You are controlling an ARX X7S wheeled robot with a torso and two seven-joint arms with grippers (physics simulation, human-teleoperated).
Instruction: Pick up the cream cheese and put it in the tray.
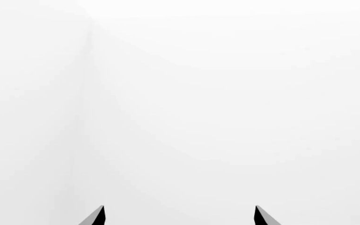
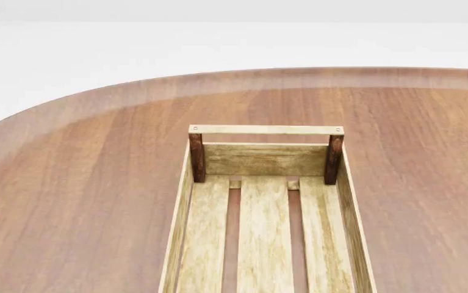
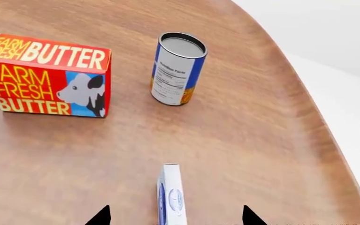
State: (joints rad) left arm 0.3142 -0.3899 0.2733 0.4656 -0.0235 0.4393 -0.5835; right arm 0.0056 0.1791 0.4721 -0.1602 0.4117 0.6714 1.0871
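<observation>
1. The right claw (image 3: pixel 175 216) shows only two dark fingertips, spread apart and gripping nothing.
2. The cream cheese (image 3: pixel 170 194) stands on its thin edge on the brown wooden table (image 3: pixel 242 140), between those two tips, though I cannot tell whether either touches it. It is a small, flat, pale box with a white upper edge and a dark blue oval logo on the side facing the camera.
3. Farther off on the same table stand a blue-and-white can (image 3: pixel 177 69), upright with a grey lid, and a red-orange butter box (image 3: pixel 45 76) printed with yellow letters and a cow. The two stand apart, both well away from the cream cheese.
4. The left claw (image 1: pixel 180 216) also has its two dark tips spread wide, with only blank white beyond them.
5. In the head view the tray (image 2: pixel 190 201), a long crate of light wooden slats with dark brown corner posts and a rail handle at its far end, sits on the table. The cream cheese is not in the part of it that shows.
</observation>
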